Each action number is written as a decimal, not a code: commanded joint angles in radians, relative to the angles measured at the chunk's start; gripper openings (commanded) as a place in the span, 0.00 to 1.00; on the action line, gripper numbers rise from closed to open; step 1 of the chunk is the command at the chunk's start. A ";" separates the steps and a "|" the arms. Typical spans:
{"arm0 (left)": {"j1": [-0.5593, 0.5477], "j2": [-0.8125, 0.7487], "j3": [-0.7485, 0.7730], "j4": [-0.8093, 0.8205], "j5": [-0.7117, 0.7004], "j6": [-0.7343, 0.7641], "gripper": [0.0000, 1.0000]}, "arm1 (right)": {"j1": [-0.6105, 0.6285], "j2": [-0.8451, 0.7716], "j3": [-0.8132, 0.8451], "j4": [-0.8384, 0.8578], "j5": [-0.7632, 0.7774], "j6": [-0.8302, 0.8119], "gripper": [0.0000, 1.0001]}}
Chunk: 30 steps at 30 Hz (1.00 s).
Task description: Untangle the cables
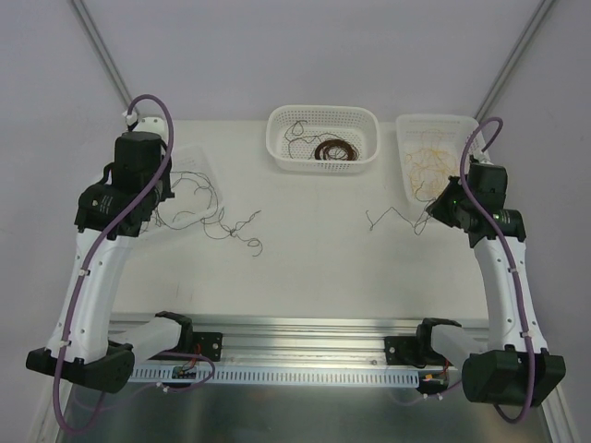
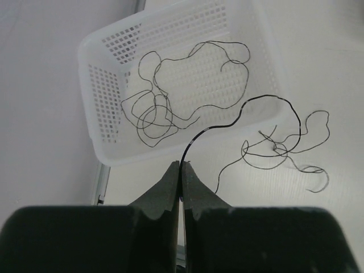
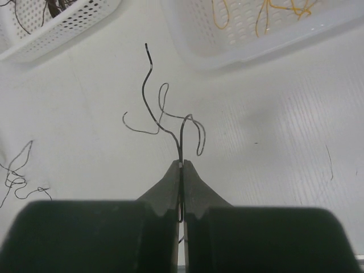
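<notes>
White table, pale walls, cables loose at left and right of centre.
From above I count three white baskets along the top. Left wrist view: my left gripper is clamped on one black cable at centre, one basket behind it holding loops. Right wrist view: my right gripper pinches one dark cable; two baskets at the top edge.

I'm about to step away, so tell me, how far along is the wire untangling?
Partly done. Yellow wires lie in the right basket, a brown coil in the middle basket. In hand: the left pincer is shut on a black wire, the right pincer on a second black wire. Left: tangled black squiggles on the table.
</notes>
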 commanded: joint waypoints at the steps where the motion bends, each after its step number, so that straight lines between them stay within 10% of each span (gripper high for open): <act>1: 0.009 -0.018 0.015 0.025 0.152 -0.008 0.00 | -0.005 -0.018 0.055 -0.023 -0.050 -0.026 0.01; 8: -0.004 -0.045 -0.171 0.242 0.780 -0.160 0.00 | 0.008 -0.047 0.067 0.040 -0.203 -0.071 0.01; 12: -0.140 -0.023 -0.284 0.356 0.857 -0.262 0.02 | 0.025 -0.069 0.086 0.087 -0.305 -0.078 0.01; 23: -0.366 0.062 -0.292 0.487 0.877 -0.181 0.78 | 0.140 -0.080 0.115 0.227 -0.549 -0.063 0.02; 30: -0.436 0.103 -0.284 0.671 0.934 -0.176 0.93 | 0.280 -0.075 0.103 0.356 -0.636 -0.028 0.04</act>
